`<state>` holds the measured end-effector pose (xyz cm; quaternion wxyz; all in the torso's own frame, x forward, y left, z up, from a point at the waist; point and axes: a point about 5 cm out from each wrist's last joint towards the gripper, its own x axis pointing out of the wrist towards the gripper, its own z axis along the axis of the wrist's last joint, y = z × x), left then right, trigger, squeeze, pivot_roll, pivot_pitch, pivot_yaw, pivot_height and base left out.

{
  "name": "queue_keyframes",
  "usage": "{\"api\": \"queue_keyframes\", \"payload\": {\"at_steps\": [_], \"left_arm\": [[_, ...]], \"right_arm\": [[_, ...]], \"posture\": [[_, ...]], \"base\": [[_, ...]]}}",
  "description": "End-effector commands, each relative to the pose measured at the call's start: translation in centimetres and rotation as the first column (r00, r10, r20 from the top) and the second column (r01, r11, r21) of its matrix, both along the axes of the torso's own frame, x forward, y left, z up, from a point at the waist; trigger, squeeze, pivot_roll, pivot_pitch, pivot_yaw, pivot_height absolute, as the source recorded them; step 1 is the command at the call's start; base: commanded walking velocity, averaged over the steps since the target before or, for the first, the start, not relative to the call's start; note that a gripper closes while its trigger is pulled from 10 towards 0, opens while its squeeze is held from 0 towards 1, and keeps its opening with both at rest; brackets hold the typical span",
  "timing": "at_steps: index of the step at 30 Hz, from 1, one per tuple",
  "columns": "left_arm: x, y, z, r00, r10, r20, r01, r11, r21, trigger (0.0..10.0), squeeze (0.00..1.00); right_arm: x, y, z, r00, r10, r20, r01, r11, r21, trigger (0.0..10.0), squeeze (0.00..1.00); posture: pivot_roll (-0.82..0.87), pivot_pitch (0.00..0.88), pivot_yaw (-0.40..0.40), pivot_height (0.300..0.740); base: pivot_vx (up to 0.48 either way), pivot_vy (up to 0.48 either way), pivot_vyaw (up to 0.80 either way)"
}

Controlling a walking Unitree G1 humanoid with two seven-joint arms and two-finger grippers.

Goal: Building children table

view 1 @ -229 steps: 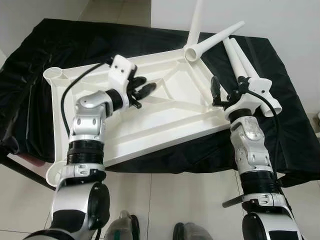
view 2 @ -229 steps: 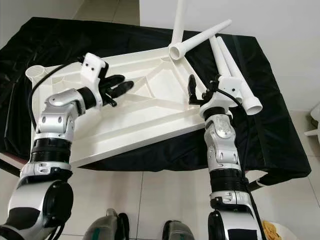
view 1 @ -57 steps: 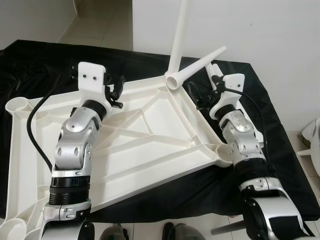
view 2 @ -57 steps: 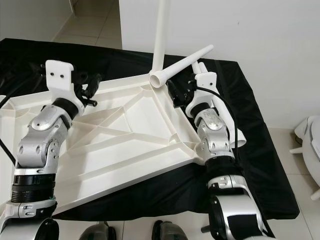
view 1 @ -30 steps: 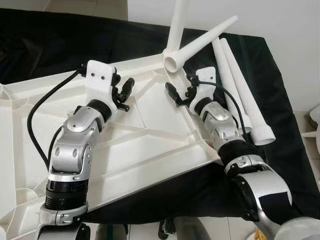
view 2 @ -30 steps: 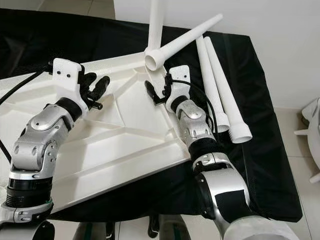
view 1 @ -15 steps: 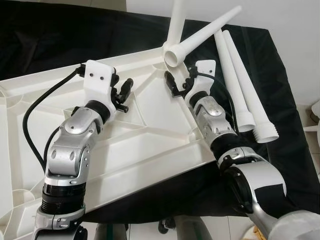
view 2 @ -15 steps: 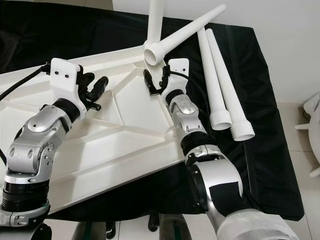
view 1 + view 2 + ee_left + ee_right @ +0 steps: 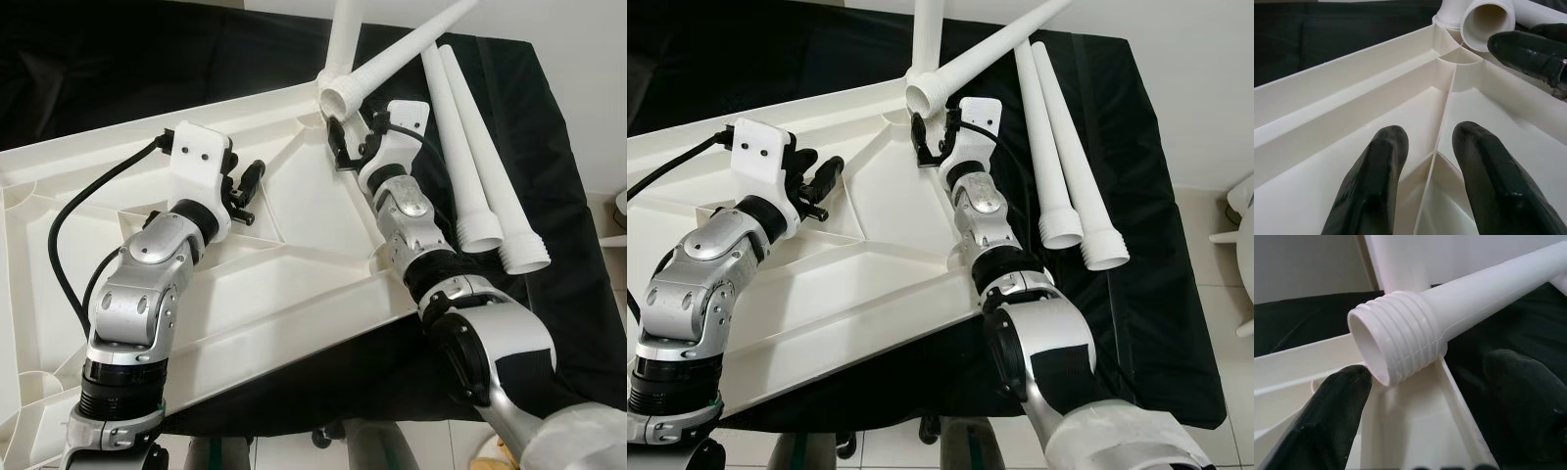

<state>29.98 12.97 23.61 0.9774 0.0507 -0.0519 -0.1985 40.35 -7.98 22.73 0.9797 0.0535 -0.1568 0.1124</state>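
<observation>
From the left eye view, a big white plastic table top (image 9: pixel 294 284) lies upside down, ribs up, on a surface covered with a black cloth (image 9: pixel 549 176). One white plastic leg (image 9: pixel 345 34) stands up in the far corner socket of the table top. Another white plastic leg with a threaded end (image 9: pixel 392 61) lies tilted across that same corner, its open end pointing at the robot. Two more white plastic legs (image 9: pixel 480 166) lie side by side on the black cloth, just beside the table top. The left hand (image 9: pixel 247 186) hovers over the ribs near the middle of the table top, fingers spread and holding nothing. The right hand (image 9: pixel 345 147) is at the far corner, right under the threaded end. From the left wrist view, the two black fingers (image 9: pixel 1376 186) are apart, one on each side of a thin rib. From the right wrist view, the black fingers (image 9: pixel 1327 416) are spread wide, one on each side of the threaded end (image 9: pixel 1396 342), not gripping it.
</observation>
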Motion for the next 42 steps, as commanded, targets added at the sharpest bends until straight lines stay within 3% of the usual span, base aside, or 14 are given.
{"api": "queue_keyframes", "payload": {"at_steps": [1,19,30,31,32,34,35,42], "left_arm": [[-0.5,-0.3,-0.2,1.000,-0.028,-0.011,0.028,1.000,0.006,10.0,0.00],[-0.9,-0.6,-0.2,0.999,-0.039,-0.024,0.040,0.999,0.009,10.0,0.00],[-1.3,-0.5,-0.2,0.999,-0.035,-0.030,0.035,0.999,0.011,10.0,0.00],[-1.3,-0.5,-0.2,0.999,-0.035,-0.031,0.035,0.999,0.012,10.0,0.00],[-1.4,-0.6,-0.2,0.999,-0.036,-0.032,0.036,0.999,0.013,10.0,0.00],[-1.4,-0.6,-0.2,0.999,-0.036,-0.032,0.036,0.999,0.014,10.0,0.00],[-1.4,-0.6,-0.2,0.999,-0.036,-0.033,0.036,0.999,0.014,10.0,0.00],[-1.6,-0.6,-0.3,0.999,-0.034,-0.035,0.034,0.999,0.015,10.0,0.00]], "right_arm": [[0.0,0.1,-0.4,1.000,-0.019,-0.016,0.020,0.999,0.027,10.0,0.00],[0.1,2.1,1.2,0.998,-0.054,-0.033,0.059,0.986,0.158,10.0,0.00],[0.3,2.4,1.7,0.996,-0.065,-0.056,0.075,0.973,0.216,10.0,0.00],[0.4,2.3,1.8,0.995,-0.071,-0.063,0.084,0.970,0.228,4.4,0.00],[0.4,2.1,1.9,0.994,-0.080,-0.074,0.096,0.964,0.247,1.3,0.00],[0.5,2.1,1.9,0.994,-0.082,-0.078,0.099,0.962,0.254,1.3,0.00],[0.5,2.0,1.8,0.993,-0.086,-0.084,0.105,0.959,0.263,0.0,0.00],[0.6,1.6,1.7,0.990,-0.095,-0.106,0.122,0.950,0.289,0.0,0.00]], "posture": [[0.19,0.287,-0.046,0.740],[0.22,0.304,-0.042,0.740],[0.24,0.306,-0.045,0.740],[0.24,0.307,-0.044,0.740],[0.24,0.308,-0.044,0.740],[0.24,0.308,-0.044,0.740],[0.24,0.307,-0.045,0.740],[0.24,0.305,-0.047,0.740]], "base": [[0.000,0.000,0.00],[0.000,0.000,0.00],[0.000,0.000,0.00],[0.000,0.000,0.00],[0.000,0.000,0.00],[0.000,0.000,0.00],[0.000,0.000,0.00],[0.000,0.000,0.00]]}}
